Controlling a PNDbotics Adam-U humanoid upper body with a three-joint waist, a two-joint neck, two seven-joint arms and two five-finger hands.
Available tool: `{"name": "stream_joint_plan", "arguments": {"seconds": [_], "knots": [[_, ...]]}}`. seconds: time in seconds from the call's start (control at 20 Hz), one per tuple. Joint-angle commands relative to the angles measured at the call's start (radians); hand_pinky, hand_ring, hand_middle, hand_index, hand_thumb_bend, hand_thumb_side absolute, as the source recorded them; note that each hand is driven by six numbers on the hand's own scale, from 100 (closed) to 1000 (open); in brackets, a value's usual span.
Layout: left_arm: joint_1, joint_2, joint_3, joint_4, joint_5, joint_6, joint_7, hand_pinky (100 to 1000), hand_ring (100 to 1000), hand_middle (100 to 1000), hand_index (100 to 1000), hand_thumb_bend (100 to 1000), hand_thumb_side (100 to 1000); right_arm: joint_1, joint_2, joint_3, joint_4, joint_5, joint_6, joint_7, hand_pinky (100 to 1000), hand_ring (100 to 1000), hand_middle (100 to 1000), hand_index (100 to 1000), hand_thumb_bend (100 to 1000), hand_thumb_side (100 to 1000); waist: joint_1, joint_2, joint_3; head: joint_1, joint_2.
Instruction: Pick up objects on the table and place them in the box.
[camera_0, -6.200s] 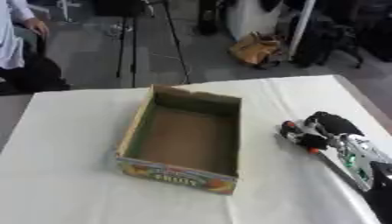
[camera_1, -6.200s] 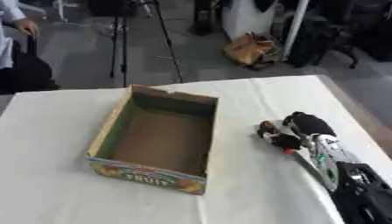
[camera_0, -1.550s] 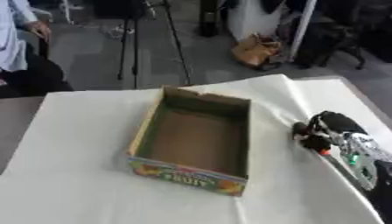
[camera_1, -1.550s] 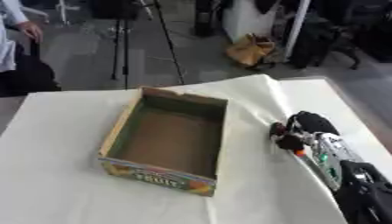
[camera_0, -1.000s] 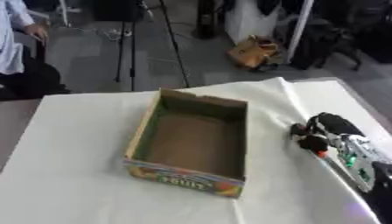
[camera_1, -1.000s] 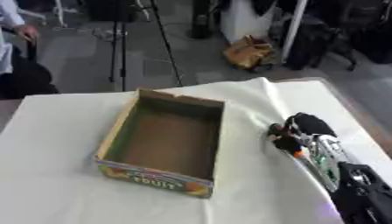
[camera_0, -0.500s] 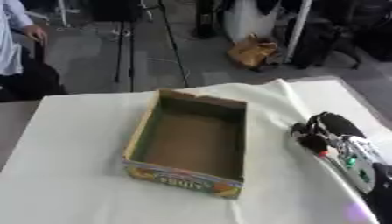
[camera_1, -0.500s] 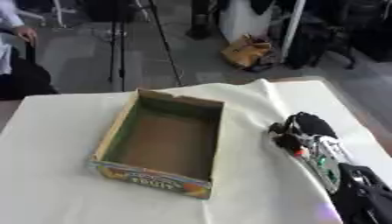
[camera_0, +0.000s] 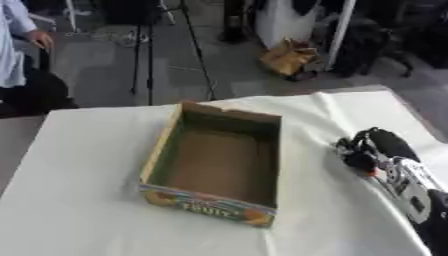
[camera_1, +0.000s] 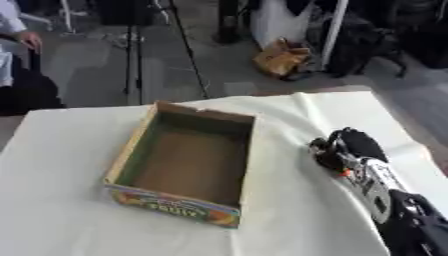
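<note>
- The box (camera_0: 216, 165) sits in the middle of the white table (camera_0: 79, 200). Only its brown floor shows inside.
- The right hand (camera_1: 344, 147) rests on the table right of the box, apart from it. I cannot tell how its fingers are.

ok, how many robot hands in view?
1. The right hand lies on the table, right of the box. The left hand shows in neither view.
</note>
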Motion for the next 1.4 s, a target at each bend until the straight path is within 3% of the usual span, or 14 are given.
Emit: {"name": "stream_joint_plan", "arguments": {"seconds": [0.05, 0.45, 0.6, 0.95, 1.1, 1.4], "knots": [[-0.005, 0.006, 0.002, -0.015, 0.0, -0.002, -0.004, 680, 939, 966, 746, 100, 1000, 0.008, -0.005, -0.005, 0.006, -0.019, 0.005, -0.009, 444, 590, 491, 648, 100, 822, 0.003, -0.014, 0.001, -0.002, -0.011], [-0.006, 0.006, 0.003, -0.015, 0.001, 0.0, -0.007, 679, 940, 967, 745, 100, 1000, 0.012, -0.003, -0.012, -0.008, -0.039, 0.01, -0.022, 399, 569, 478, 636, 100, 848, 0.004, -0.016, 0.0, -0.002, -0.013], [-0.005, 0.005, 0.002, -0.015, 0.002, 0.0, -0.007, 678, 940, 968, 745, 100, 1000, 0.014, 0.0, -0.015, -0.022, -0.045, 0.009, -0.032, 317, 536, 459, 622, 100, 856, 0.005, -0.016, 0.0, -0.002, -0.013], [-0.005, 0.004, 0.002, -0.015, 0.003, -0.001, -0.009, 677, 940, 968, 744, 100, 1000, 0.017, 0.004, -0.02, -0.04, -0.047, 0.01, -0.058, 267, 507, 434, 602, 100, 847, 0.007, -0.015, 0.0, -0.003, -0.015], [-0.007, 0.004, 0.003, -0.015, 0.003, -0.001, -0.01, 677, 940, 967, 743, 100, 1000, 0.018, 0.005, -0.021, -0.049, -0.044, 0.012, -0.071, 188, 459, 374, 566, 100, 822, 0.009, -0.014, 0.0, -0.001, -0.017], [-0.01, 0.004, 0.003, -0.015, 0.004, -0.002, -0.01, 677, 939, 967, 742, 100, 1000, 0.02, 0.007, -0.024, -0.061, -0.04, 0.016, -0.097, 123, 416, 350, 545, 100, 810, 0.009, -0.013, 0.0, 0.001, -0.018]]}}
